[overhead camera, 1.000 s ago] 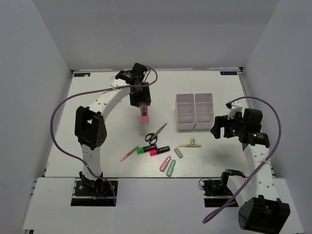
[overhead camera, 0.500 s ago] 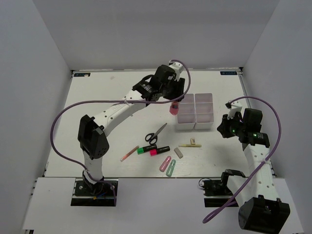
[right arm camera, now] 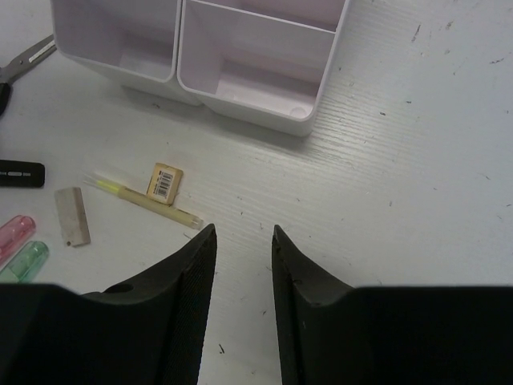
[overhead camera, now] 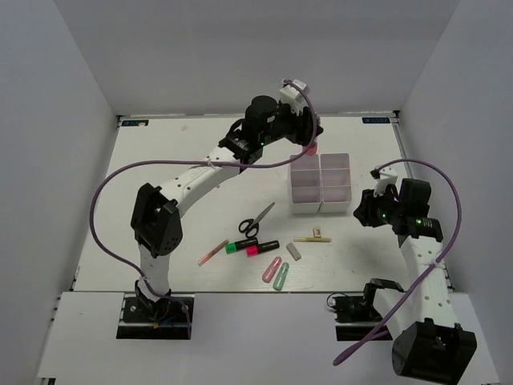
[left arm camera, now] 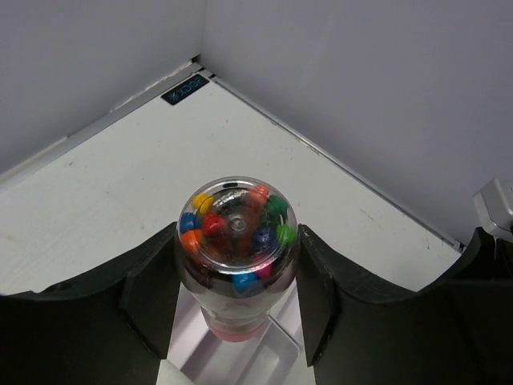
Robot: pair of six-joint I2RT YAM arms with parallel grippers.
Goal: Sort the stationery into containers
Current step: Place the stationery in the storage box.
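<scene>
One round clear tube [left arm camera: 236,241] with a pink base is hanging over the far edge of the left of the trays [overhead camera: 321,208]. Your left gripper [overhead camera: 308,143] is clamping it, jaws partway closed. Your right gripper [right arm camera: 240,241] is hovering by the trays' near right corner, jaws slightly apart, gripping nothing.

In your left wrist view, the clear tube between the jaws hides only part of the tray [left arm camera: 256,362] beneath them. Left of your right jaws, the picture's edge cuts off the scissors [right arm camera: 28,56], black highlighter [right arm camera: 20,173] and pink eraser [right arm camera: 13,233].
</scene>
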